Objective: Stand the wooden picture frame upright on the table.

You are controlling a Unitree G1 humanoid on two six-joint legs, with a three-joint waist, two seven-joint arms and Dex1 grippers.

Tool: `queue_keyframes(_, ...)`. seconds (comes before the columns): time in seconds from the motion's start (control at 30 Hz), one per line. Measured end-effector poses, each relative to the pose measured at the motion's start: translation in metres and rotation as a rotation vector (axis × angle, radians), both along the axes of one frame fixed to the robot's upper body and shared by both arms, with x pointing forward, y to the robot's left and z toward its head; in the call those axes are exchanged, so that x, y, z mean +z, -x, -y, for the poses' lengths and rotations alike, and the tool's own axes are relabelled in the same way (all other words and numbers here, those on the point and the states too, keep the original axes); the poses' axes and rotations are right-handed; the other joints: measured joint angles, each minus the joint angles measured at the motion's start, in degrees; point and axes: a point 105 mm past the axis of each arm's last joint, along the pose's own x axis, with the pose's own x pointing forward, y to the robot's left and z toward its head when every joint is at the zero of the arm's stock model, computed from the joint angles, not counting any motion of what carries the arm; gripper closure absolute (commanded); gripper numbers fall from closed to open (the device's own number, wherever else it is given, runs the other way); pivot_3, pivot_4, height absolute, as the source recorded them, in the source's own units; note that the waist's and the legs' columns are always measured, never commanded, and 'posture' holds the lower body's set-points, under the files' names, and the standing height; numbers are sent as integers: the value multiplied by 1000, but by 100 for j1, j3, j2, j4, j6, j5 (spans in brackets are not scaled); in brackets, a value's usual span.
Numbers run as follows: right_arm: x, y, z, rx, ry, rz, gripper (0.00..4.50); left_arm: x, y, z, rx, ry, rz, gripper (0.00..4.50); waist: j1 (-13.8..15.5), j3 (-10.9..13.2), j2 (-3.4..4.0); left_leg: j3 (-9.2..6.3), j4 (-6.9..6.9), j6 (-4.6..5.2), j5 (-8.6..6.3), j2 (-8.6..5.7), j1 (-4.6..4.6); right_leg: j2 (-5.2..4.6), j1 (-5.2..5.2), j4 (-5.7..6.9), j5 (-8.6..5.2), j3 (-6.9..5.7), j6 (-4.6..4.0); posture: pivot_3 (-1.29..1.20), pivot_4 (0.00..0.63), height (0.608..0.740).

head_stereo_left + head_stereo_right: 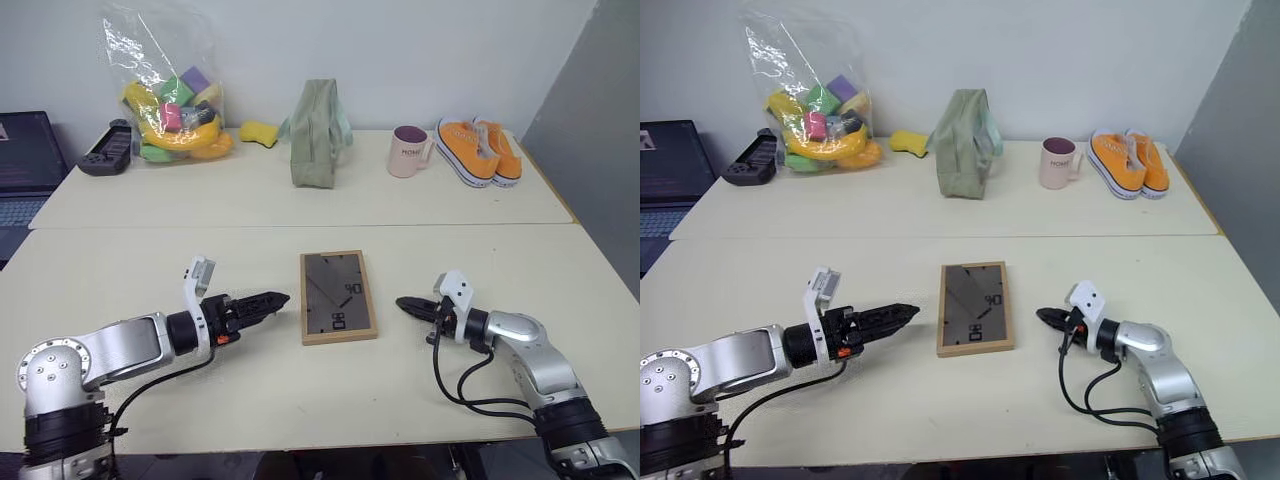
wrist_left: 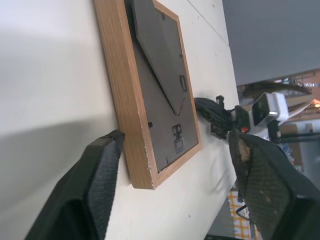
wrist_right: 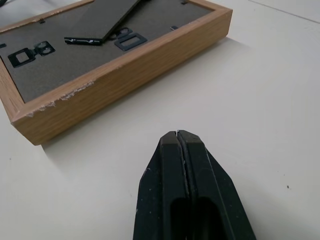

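Two pale cream tabletops [image 1: 150,400] meet at a seam before a white wall, with a grey partition at the right edge. Near table: the wooden picture frame [image 1: 338,297] lies flat, face down, its dark grey-brown back upward (fold-out stand and small clips visible), long sides running away from the viewer, roughly midway between the two arms.

Left gripper [image 2: 175,190]: just beside the frame's left edge, pointing toward it, black fingers [image 2: 100,185] spread wide with the frame's near corner seen between them; nothing is held, and whether one finger touches the wood cannot be told.

Right gripper [image 3: 178,136]: just off the frame's right edge, apart from it, fingers pressed together and empty, tip low over the bare table.

Far table, largest to smallest: a clear plastic bag [image 1: 172,95] of coloured foam toys at the left; a grey-green fabric bag [image 1: 318,135] standing at centre; a pair of orange sneakers [image 1: 480,150] at the right; a black game controller [image 1: 107,148] at the far left; a pink mug [image 1: 408,152] beside the sneakers; a yellow sponge [image 1: 259,133] near the plastic bag. A laptop [image 1: 25,165] sits at the extreme left.
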Motion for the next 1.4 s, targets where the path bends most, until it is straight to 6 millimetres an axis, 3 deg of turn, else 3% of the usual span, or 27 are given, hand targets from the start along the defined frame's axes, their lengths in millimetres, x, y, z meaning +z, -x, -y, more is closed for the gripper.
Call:
queue_keyframes(0.13,3,-3,0,8,8,13,4500,-3,-3,4,12,10,-19,637,0,0,0,15,-1,0,0,-2,18,1,20,-5,-2,-5,-3,0,150,740)
queue_keyframes(0.2,8,-5,-3,23,10,35,4500,-12,0,8,7,12,-53,637,0,0,0,18,-8,0,0,-4,65,2,73,-18,-23,-12,-17,0,150,740)
queue_keyframes(0.4,6,-7,-17,55,3,41,4500,-30,0,23,-23,-1,-132,637,-2,0,1,20,-10,0,0,-5,73,3,77,-12,-26,-12,-20,0,150,740)
queue_keyframes(0.7,7,-6,-23,70,8,66,4500,-34,-14,22,18,-1,-168,637,-15,2,4,18,-11,0,0,-4,73,3,74,-7,-34,-13,-23,0,150,740)
queue_keyframes(1.07,-2,6,-26,133,34,31,4500,-35,-14,21,16,0,-177,637,-18,1,10,19,-13,0,0,-4,73,4,74,-7,-38,-11,-25,0,150,740)
queue_keyframes(1.4,9,6,-61,150,-62,26,4500,-35,-16,22,11,4,-176,637,-11,1,11,18,-14,-1,0,-5,73,4,75,-8,-38,-12,-25,0,150,740)
